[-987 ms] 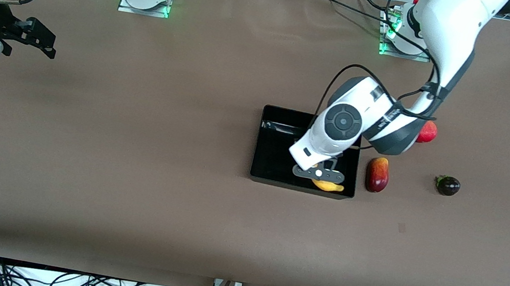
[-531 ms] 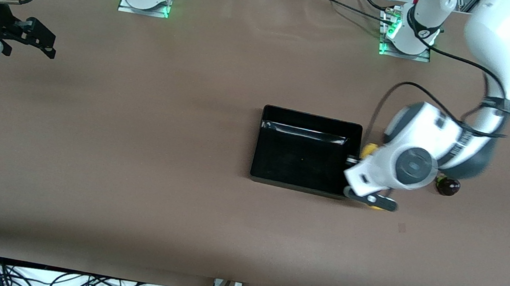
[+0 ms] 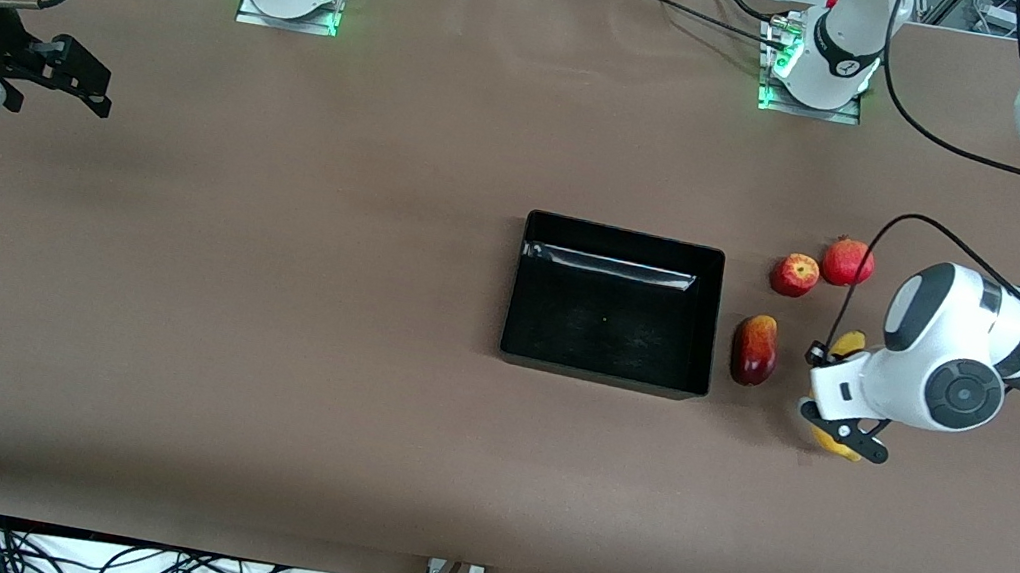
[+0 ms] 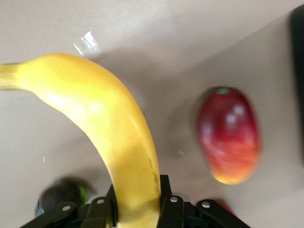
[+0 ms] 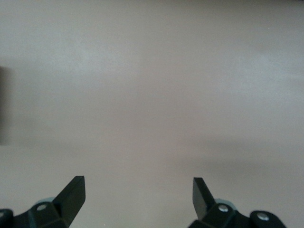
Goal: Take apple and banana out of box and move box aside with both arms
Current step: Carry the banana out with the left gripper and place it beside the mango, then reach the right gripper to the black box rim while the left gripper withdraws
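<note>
Lower the left gripper (image 3: 836,438), clamped on the long curved yellow banana (image 4: 107,128), onto bare table (image 3: 259,340) near the elongated red-yellow mango (image 3: 753,349), then release; the wide-open right gripper (image 5: 137,192) waits

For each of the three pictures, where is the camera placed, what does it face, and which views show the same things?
Front view: high across the table, facing both arms' bases; shows the box, the apple, the left gripper and the right gripper.
Left wrist view: on the left wrist, facing down; fingers shut on the banana, beside the mango.
Right wrist view: open fingers over bare table.
Shared by front and left wrist: banana, mango.
</note>
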Robot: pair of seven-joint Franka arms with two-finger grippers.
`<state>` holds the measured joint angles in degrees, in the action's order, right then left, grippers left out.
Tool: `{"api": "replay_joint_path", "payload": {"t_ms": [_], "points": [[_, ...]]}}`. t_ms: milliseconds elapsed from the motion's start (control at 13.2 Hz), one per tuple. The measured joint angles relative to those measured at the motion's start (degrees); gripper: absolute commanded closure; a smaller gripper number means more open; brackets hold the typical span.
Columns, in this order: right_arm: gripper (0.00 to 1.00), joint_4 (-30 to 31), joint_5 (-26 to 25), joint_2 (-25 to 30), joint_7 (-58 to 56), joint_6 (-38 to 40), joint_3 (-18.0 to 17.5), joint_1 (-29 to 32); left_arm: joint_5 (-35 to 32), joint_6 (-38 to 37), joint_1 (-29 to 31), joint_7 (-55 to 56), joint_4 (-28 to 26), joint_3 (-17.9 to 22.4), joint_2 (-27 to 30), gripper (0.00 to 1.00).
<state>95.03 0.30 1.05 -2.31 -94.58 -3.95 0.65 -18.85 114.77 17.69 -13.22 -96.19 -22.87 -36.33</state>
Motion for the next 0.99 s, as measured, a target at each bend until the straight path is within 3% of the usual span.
{"api": "replay_joint_path", "payload": {"t_ms": [76,152,531,759,987], "points": [[0.00,0.0,0.0,0.0,0.0,-0.2,0.0,0.0,0.0,4.9,1.9,-1.8,-3.5,0.0,-0.2,0.51],[0.00,0.0,0.0,0.0,0.0,-0.5,0.0,0.0,-0.1,8.3,3.1,-2.5,-6.4,0.0,-0.3,0.01],[0.00,0.1,0.5,-2.0,0.0,-4.3,-0.1,0.0,-0.1,9.3,3.7,-3.0,-7.9,-2.1,2.5,0.00],[0.00,0.0,0.8,-2.7,-0.3,-4.7,-0.6,-1.3,-0.1,1.9,3.7,-2.2,-4.5,-5.2,9.0,0.00],[0.00,0.4,0.8,-4.5,-0.9,-4.3,-1.1,-5.5,2.4,-10.2,3.7,-1.0,2.7,-6.4,14.6,0.00]]}}
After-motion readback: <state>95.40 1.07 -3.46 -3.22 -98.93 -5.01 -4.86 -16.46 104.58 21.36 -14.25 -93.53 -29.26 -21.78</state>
